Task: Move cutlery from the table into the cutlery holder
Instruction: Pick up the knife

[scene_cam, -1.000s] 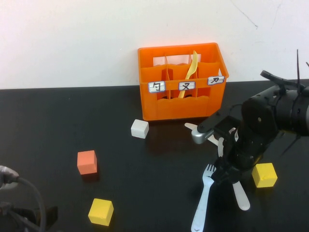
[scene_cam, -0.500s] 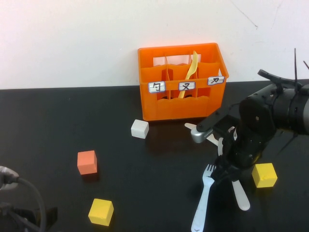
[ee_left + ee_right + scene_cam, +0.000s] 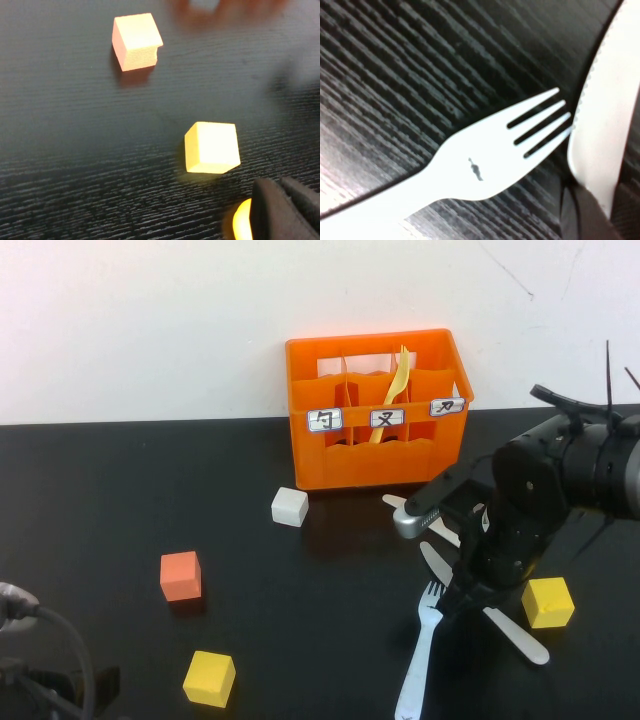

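Note:
The orange cutlery holder (image 3: 375,455) stands at the back of the black table (image 3: 120,490), with the yellow fork (image 3: 395,390) upright in its middle compartment. My right gripper (image 3: 466,590) is low over the table in front of the holder and shut on the cream-white knife (image 3: 520,636), which lies slanted; in the right wrist view (image 3: 600,210) the knife (image 3: 607,115) sits between the fingers. The pale blue-white fork (image 3: 418,660) lies flat beside it, and also shows in the right wrist view (image 3: 470,170). The grey knife (image 3: 395,502) is partly hidden under the arm. My left gripper (image 3: 292,212) is shut and empty at the near left.
A white block (image 3: 289,506) lies in front of the holder's left corner. An orange cube (image 3: 180,575) and a yellow cube (image 3: 209,678) lie at the near left, also in the left wrist view (image 3: 136,41) (image 3: 212,147). Another yellow cube (image 3: 548,602) lies right of my right gripper.
The cream-white knife has swung from nearly straight to slanted, its handle now pointing to the near right. My right gripper has closed on it. The left arm has not moved.

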